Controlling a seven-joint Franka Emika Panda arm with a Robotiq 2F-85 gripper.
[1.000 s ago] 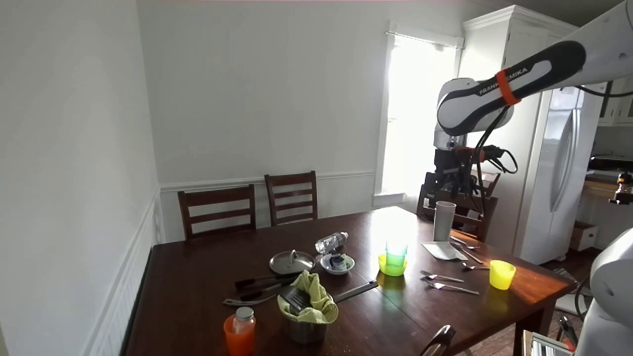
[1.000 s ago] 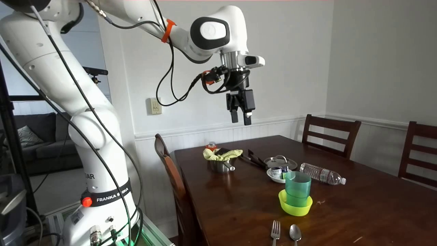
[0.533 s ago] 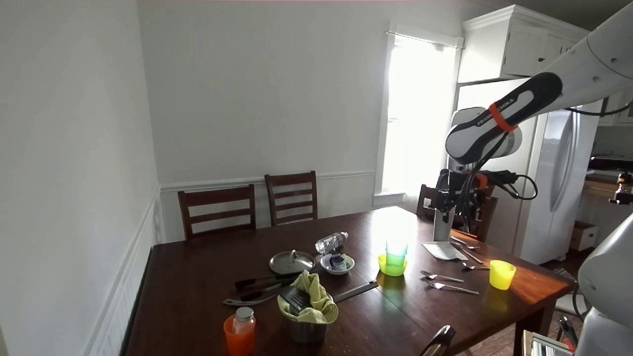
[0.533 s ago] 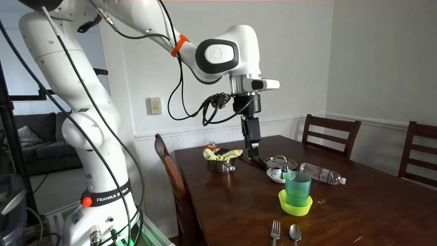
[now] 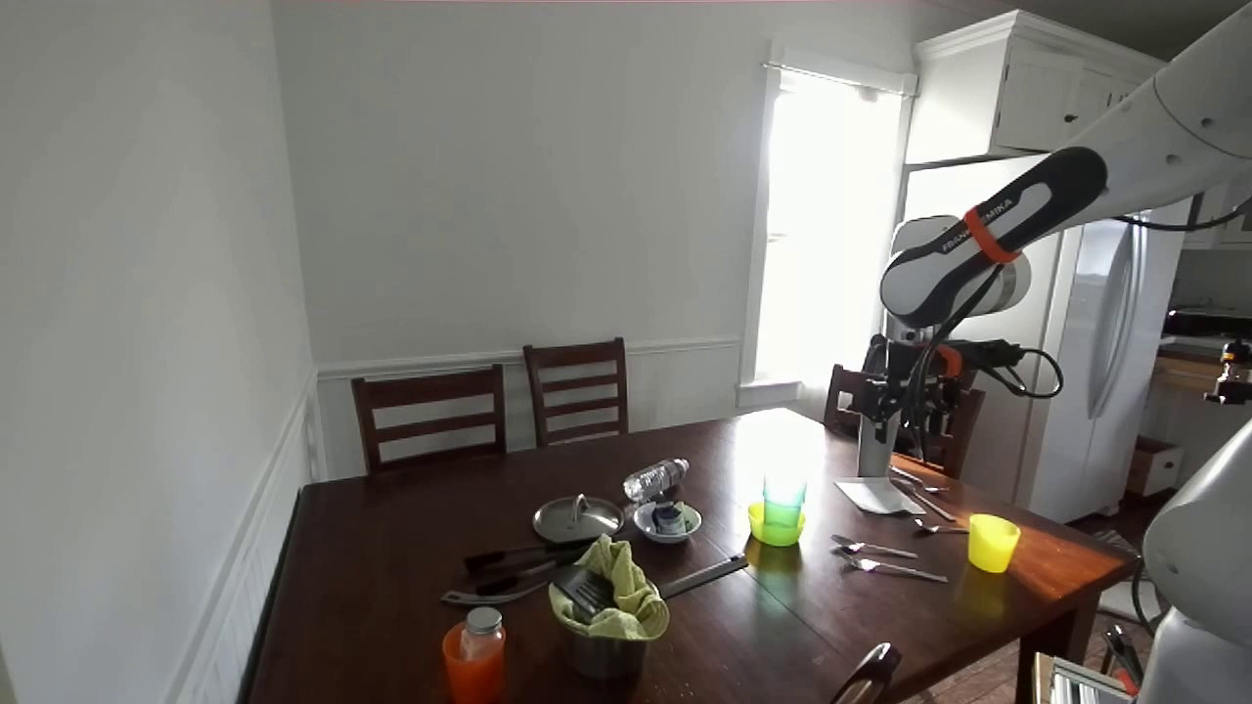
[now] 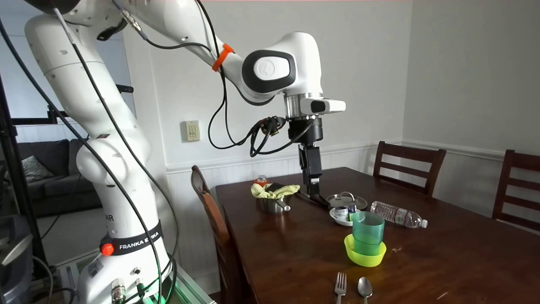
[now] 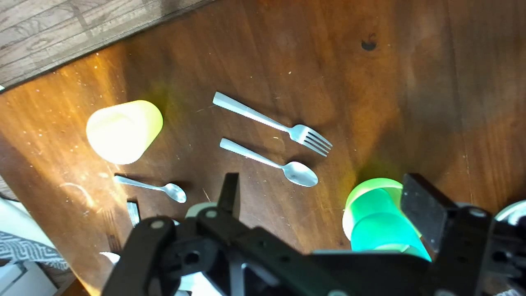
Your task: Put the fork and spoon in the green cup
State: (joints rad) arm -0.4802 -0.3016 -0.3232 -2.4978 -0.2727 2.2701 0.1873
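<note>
Fork (image 7: pixel 267 120) and spoon (image 7: pixel 263 159) lay side by side, green tumbler (image 7: pixel 376 224) nearby in lime bowl (image 6: pixel 365 261); gripper (image 7: pixel 322 193) hung over wooden table (image 6: pixel 464 257), spread wide, empty; thin flat-lying metal risked evading pinch, bumped tumbler risked tipping

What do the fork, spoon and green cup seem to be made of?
Fork: metal, likely steel; smooth silvery sheen, thin tines.
Spoon: likewise silvery metal, pale highlights in its bowl.
Green cup: probably plastic, translucent; light shows through its walls, though tinted glass is possible.
</note>
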